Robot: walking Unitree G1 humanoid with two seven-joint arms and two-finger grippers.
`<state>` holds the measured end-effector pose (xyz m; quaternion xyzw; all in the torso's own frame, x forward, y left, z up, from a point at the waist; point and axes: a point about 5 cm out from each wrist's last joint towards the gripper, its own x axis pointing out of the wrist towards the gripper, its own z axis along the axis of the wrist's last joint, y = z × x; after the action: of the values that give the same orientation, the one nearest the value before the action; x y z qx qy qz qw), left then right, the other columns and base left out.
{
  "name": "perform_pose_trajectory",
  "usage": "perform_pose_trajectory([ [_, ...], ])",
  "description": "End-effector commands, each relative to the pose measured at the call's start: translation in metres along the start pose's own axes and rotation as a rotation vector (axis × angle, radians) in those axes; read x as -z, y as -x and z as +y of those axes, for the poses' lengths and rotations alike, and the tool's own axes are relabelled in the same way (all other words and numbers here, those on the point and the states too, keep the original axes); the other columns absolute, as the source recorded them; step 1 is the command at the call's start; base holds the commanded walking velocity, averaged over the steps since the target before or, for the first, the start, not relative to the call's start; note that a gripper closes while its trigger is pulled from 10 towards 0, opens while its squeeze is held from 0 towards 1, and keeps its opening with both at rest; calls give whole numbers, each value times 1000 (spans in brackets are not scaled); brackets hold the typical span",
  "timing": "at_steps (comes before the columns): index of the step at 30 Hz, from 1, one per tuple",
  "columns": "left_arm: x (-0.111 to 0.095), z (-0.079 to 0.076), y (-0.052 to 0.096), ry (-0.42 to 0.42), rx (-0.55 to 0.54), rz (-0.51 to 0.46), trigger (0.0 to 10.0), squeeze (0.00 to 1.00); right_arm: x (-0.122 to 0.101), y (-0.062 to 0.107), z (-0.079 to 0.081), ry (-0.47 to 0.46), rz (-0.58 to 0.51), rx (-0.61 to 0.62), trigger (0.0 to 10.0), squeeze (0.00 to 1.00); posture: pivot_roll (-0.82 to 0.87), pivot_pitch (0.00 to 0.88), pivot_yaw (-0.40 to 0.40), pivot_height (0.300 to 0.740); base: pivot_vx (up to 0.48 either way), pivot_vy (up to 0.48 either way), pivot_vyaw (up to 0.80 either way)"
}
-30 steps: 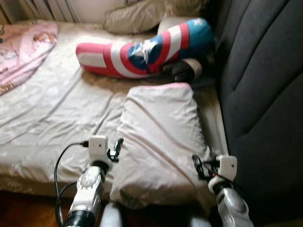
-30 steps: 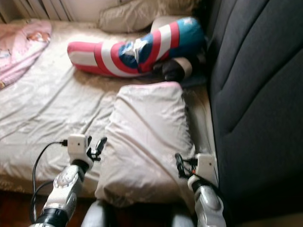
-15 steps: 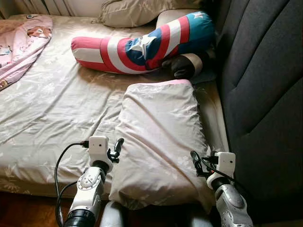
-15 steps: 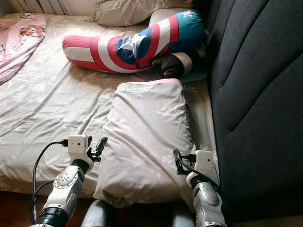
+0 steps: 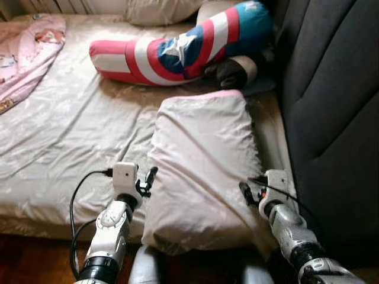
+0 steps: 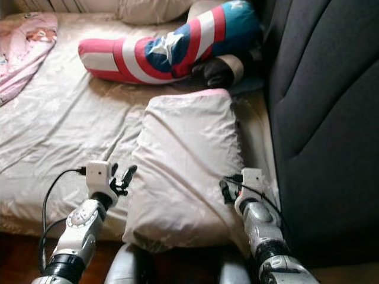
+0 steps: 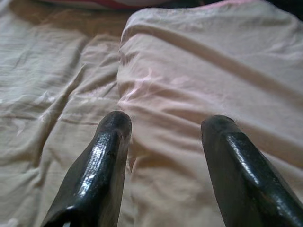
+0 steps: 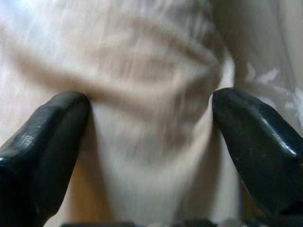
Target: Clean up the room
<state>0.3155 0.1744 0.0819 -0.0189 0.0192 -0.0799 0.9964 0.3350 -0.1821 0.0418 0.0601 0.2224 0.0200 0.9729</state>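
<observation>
A pale cream pillow (image 5: 201,160) lies on the bed (image 5: 71,136), its near end over the front edge and its far end by the star bolster. My left gripper (image 5: 148,180) is open at the pillow's left side, its fingers (image 7: 111,142) spread over the seam between pillow and sheet. At the pillow's right near corner, my right gripper (image 5: 247,192) is open too, with pillow fabric (image 8: 151,132) bulging between its two fingers.
A red, white and blue star bolster (image 5: 177,50) lies across the far end, a dark roll (image 5: 234,71) beside it. A pink blanket (image 5: 23,53) sits far left and another pillow (image 5: 160,10) at the top. The dark grey headboard (image 5: 331,106) runs along the right.
My right arm has pushed forward, so its gripper sits closer against the pillow's right corner. The camera shifted slightly. The left gripper holds about the same place.
</observation>
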Motion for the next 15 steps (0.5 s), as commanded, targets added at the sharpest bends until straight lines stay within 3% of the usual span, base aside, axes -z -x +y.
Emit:
perform_pose_trajectory([
  [1,4,4,5,-4,3,27,10000,0,-6,-1,-4,-22,-6,14,10000,1000,86,314,74,642,0,0,0],
  [10,6,5,9,-14,24,54,10000,0,-19,-1,-24,-7,2,87,10000,1000,93,331,91,642,0,0,0],
  [15,6,5,10,-18,34,64,10000,0,-15,1,-29,-72,34,75,10000,1000,90,330,99,642,0,0,0],
])
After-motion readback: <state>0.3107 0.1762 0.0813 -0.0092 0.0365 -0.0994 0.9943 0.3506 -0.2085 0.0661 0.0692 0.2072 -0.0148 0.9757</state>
